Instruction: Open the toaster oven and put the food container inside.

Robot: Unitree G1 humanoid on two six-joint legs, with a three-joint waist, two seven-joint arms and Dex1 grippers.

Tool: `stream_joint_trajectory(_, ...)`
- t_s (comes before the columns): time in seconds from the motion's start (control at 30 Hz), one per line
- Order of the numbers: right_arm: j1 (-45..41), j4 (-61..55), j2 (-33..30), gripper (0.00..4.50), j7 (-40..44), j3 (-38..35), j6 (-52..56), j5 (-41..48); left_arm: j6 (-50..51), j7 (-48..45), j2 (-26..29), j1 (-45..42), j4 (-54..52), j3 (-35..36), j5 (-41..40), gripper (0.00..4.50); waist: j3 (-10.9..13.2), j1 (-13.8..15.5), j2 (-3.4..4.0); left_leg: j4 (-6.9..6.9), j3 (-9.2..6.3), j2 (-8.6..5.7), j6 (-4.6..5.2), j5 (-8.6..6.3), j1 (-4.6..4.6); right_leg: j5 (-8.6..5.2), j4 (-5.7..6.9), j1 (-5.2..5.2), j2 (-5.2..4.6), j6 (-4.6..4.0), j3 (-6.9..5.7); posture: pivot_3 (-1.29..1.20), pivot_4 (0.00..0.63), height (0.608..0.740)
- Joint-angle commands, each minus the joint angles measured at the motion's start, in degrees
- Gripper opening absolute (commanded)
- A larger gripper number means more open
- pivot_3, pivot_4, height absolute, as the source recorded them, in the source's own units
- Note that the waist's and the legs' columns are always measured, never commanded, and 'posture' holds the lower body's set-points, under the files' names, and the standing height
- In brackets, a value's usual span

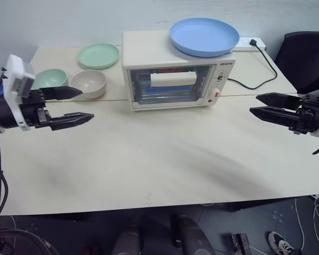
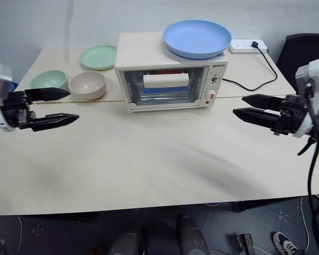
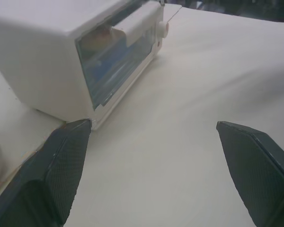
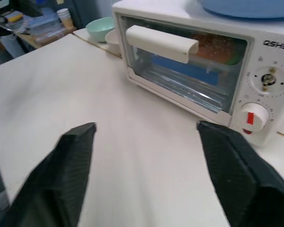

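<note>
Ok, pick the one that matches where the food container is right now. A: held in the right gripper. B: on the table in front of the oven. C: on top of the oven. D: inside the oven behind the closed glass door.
D: the food container, burger and blue clips visible, sits behind the shut glass door of the toaster oven, while the right gripper is open and empty.

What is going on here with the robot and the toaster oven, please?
The toaster oven stands closed on the table, with the food container already inside behind the glass door. Both grippers, left and right, hover open and empty on either side, touching nothing.
</note>
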Motion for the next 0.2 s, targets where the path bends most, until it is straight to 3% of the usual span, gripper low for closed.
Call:
stream_joint_trajectory(0.03, -0.81, -0.23, -1.6, 4.48, 1.63, -0.43, -1.61, -0.29, -0.24, -0.89, 1.75, -0.55, -0.3, 2.47, -1.1, 4.5, 0.0, 0.03, 0.0, 0.02, 0.02, -0.01, 0.0, 0.01, 0.0, 0.0, 0.01, 0.0, 0.02, 0.0, 0.01, 0.0, 0.15, 0.74)
stream_joint_trajectory(0.2, -0.26, -0.29, 0.97, 4.48, -1.9, 1.92, -7.69, -6.25, 0.1, 0.24, 1.29, 0.83, -1.56, 4.22, -1.6, 4.5, 0.0, 0.05, 0.0, 0.05, 0.05, -0.03, -0.01, 0.02, -0.03, 0.01, 0.09, -0.04, 0.0, 0.03, 0.03, 0.0, 0.15, 0.74)
